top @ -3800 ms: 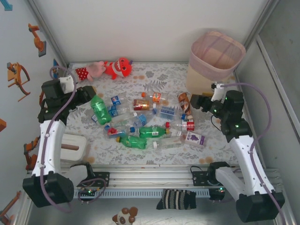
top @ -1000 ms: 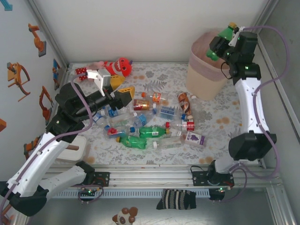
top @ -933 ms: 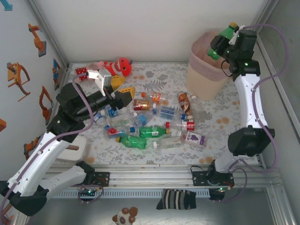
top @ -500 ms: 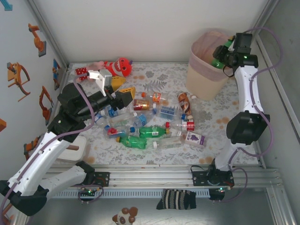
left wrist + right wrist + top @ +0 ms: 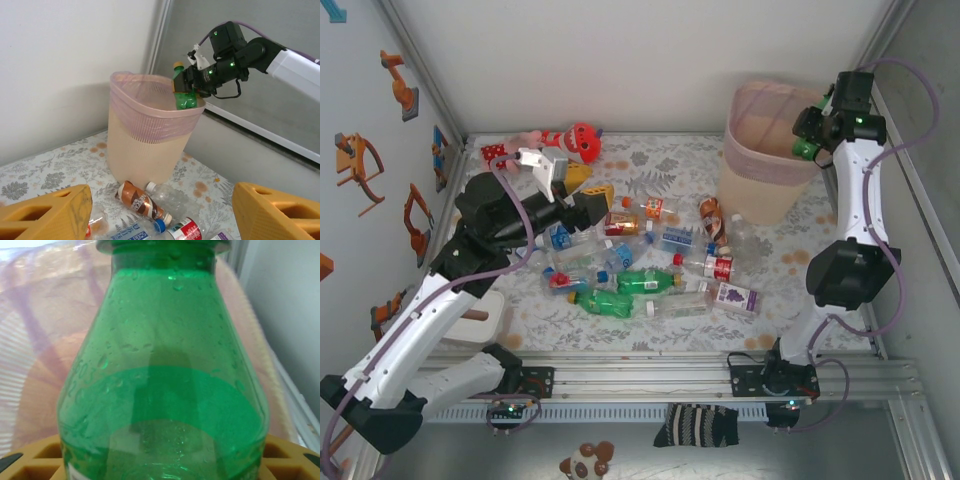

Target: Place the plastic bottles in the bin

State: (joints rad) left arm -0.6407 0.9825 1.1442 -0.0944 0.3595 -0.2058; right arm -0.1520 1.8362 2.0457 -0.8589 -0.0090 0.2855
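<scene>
**Inspector:** What has altered in the last second?

**Onlooker:** The right arm has come down. A second ago the right gripper held the green bottle higher above the bin. Now both sit at rim height. The bottle is upright, cap up, and clamped between the yellow fingers.

**Inspector:** And for the task?

**Onlooker:** In my judgement the drop is close. In the wrist view the pink mouth lies just beyond and beneath the bottle, so a release should land it inside. I cannot say whether its base has already passed below the rim, because the bin wall hides that.

**Inspector:** The other arm?

**Onlooker:** The left gripper has shifted a little. Its jaws stand wide apart with nothing between them. It hangs over the loose bottles, which lie just below and ahead of its fingers.

**Inspector:** Containers, largest first.

**Onlooker:** The bin stands upright directly under the right gripper. Its interior is shadowed, and I cannot make out what lies at the bottom. The small white box sits behind and below the left gripper, beside that arm. Something brown rests on top of it, and I can see no bottle in it.

**Inspector:** Outstanding work?

**Onlooker:** Roughly a dozen bottles on the table, none yet gripped.
</scene>
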